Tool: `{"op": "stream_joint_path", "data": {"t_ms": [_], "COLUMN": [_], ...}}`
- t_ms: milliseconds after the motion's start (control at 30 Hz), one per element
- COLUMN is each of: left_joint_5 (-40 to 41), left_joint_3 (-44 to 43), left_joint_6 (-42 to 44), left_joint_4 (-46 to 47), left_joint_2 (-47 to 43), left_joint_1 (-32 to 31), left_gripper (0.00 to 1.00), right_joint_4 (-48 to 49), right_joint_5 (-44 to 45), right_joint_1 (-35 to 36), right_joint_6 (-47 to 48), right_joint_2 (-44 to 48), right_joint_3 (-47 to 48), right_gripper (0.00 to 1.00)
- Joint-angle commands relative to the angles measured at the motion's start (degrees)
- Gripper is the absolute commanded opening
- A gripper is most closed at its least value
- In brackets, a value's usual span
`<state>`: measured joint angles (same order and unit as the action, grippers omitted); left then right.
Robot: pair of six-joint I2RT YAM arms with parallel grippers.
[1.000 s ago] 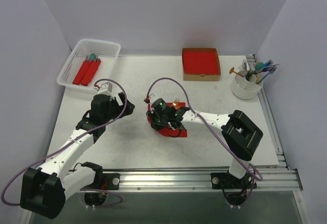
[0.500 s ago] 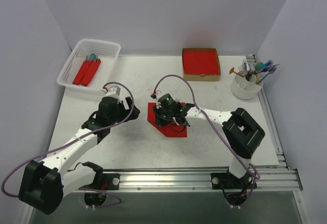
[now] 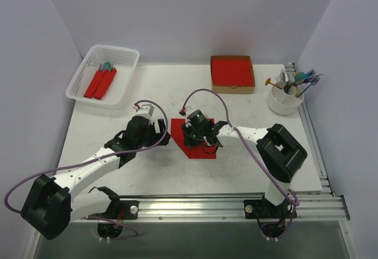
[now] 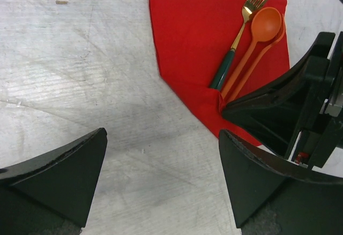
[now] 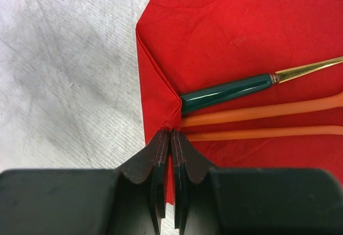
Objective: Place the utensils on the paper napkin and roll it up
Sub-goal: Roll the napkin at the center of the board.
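Observation:
The red paper napkin (image 3: pixel 181 142) lies flat on the table's middle. It also shows in the left wrist view (image 4: pixel 187 36) and the right wrist view (image 5: pixel 241 26). On it lie a fork (image 4: pixel 240 41) with a gold head and teal handle (image 5: pixel 230 93) and two orange spoons (image 4: pixel 263 28), their handles (image 5: pixel 268 114) side by side. My right gripper (image 5: pixel 170 134) is shut on the napkin's folded edge just by the handle ends; it shows in the top view (image 3: pixel 199 139). My left gripper (image 4: pixel 161 176) is open and empty over bare table beside the napkin's left edge.
A white basket (image 3: pixel 82 75) with red rolls stands at the back left. A cardboard box (image 3: pixel 232 87) with a red stack is at the back middle. A white cup (image 3: pixel 283 102) of spare utensils is at the back right.
My left arm has swung right, up to the napkin's left edge. My right gripper has shifted slightly back and right, and more of the napkin now shows flat.

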<state>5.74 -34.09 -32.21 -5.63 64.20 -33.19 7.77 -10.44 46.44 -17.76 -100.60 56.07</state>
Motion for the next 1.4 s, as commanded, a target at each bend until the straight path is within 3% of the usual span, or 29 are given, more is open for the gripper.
{"op": "stream_joint_path", "data": {"t_ms": [0,467,833,867,1367], "left_joint_5": [2.00,2.52,6.04,6.30,7.36], "left_joint_3": [-1.42,-3.62,-8.36,-8.63,-8.01], "left_joint_6": [1.36,3.73,3.03,2.85,2.06], "left_joint_4": [2.90,4.66,2.99,2.64,1.15], "left_joint_2": [0.66,6.72,15.33,15.51,14.11], "left_joint_1": [-1.70,-4.95,-6.98,-6.98,-6.98], "left_gripper": [0.94,0.99,1.00,0.95,0.89], "right_joint_4": [1.72,2.25,2.42,2.43,0.84], "right_joint_5": [-0.37,-2.57,-1.87,-1.87,3.05], "right_joint_1": [-0.82,-3.02,-3.19,-3.28,-3.19], "right_joint_6": [0.18,2.03,2.46,2.47,2.90], "right_joint_2": [2.25,0.75,0.93,0.93,1.45], "right_joint_3": [-0.70,-0.18,-0.44,-0.44,-0.18], "right_gripper": [0.07,0.11,0.26,0.27,0.25]}}
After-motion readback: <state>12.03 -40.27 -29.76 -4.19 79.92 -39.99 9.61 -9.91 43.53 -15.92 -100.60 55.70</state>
